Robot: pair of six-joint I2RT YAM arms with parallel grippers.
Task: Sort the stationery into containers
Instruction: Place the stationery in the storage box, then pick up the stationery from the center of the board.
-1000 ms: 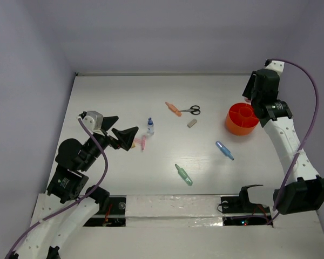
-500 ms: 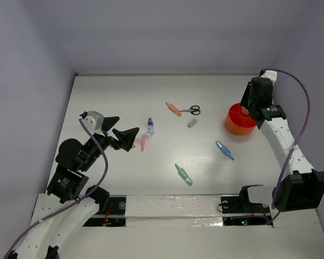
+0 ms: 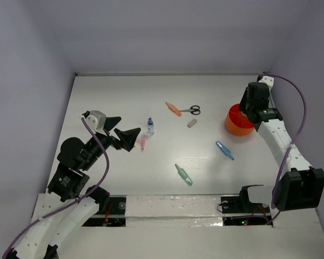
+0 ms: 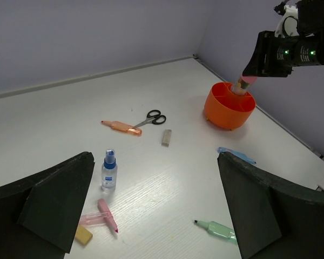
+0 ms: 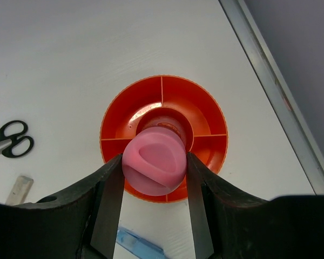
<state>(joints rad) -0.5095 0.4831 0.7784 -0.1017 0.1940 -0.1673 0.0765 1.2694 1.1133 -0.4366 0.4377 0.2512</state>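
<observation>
My right gripper [image 5: 154, 178] is shut on a pink-capped container [image 5: 154, 164], held upright with its lower end inside the middle cup of the orange bowl [image 5: 205, 108]. In the top view the right gripper [image 3: 249, 108] is over the bowl [image 3: 236, 125]. My left gripper [image 4: 155, 162] is open and empty above the table's left part [image 3: 127, 137]. On the table lie an orange marker [image 3: 173, 109], scissors [image 3: 190, 110], a grey eraser [image 3: 192, 123], a blue-capped bottle [image 3: 150, 126], a pink marker [image 3: 143, 142], a yellow eraser [image 4: 83, 234], a blue marker [image 3: 224, 150] and a green marker [image 3: 184, 175].
The bowl is split into a middle cup and outer compartments that look empty. It stands near the right wall [image 3: 302, 65]. The back wall [image 3: 167, 38] and left wall [image 3: 27, 108] close in the table.
My right gripper has moved down over the bowl, lowering the pink-capped container into the middle cup. The left arm has barely moved.
</observation>
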